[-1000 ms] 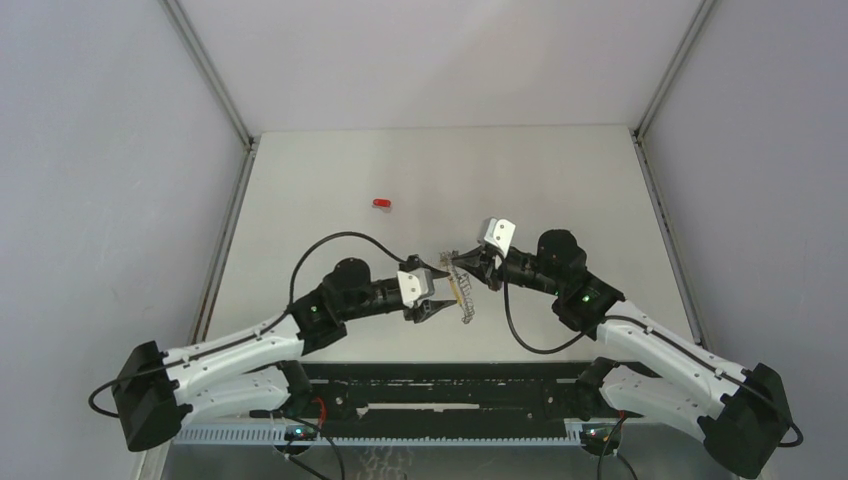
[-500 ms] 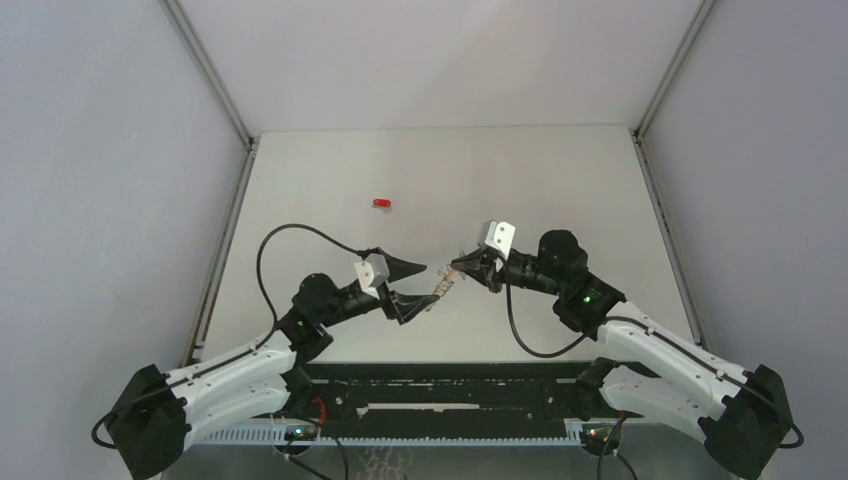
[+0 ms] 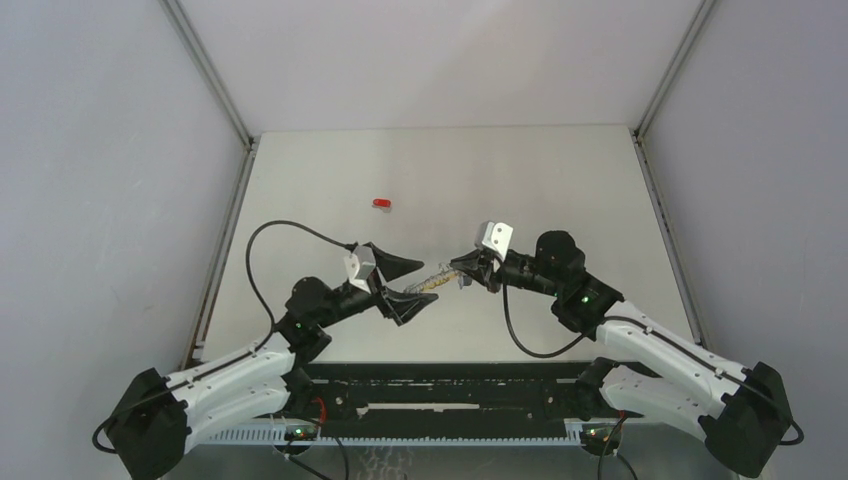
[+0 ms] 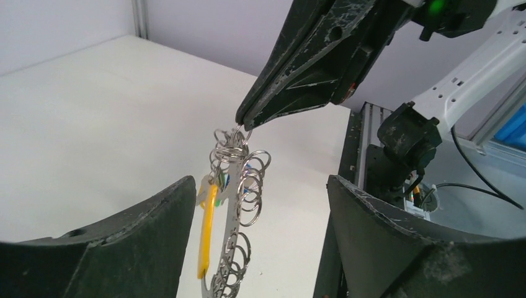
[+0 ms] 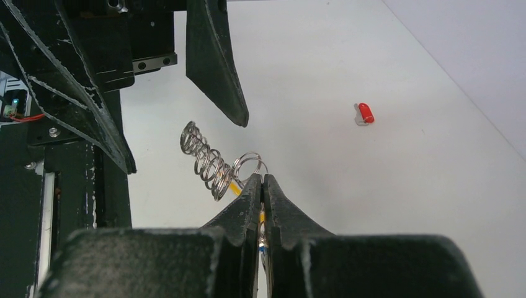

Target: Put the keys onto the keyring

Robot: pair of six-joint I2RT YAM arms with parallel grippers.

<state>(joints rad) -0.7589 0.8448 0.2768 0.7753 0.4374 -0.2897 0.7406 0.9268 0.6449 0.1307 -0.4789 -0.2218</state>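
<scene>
My right gripper [image 3: 462,272] is shut on the top of the keyring [image 3: 440,277], a metal strip with several steel rings, and holds it above the table. In the left wrist view the keyring [image 4: 239,205] hangs from the right gripper's tips [image 4: 243,121], with a yellow key [image 4: 207,226] on it and bits of green and blue beside it. My left gripper [image 3: 428,282] is open wide, one finger on each side of the hanging keyring [image 5: 211,162], not touching it. A red key [image 3: 381,202] lies alone on the table farther back left, also in the right wrist view [image 5: 366,113].
The white table [image 3: 560,180] is walled by grey panels on the left, back and right. The black rail with the arm bases [image 3: 450,395] runs along the near edge. The left arm's cable [image 3: 280,235] loops above its wrist.
My left gripper has let go of the keyring, opened wide and drawn back to the left. The keyring has swung up towards the left, still held by the right gripper, which barely moved.
</scene>
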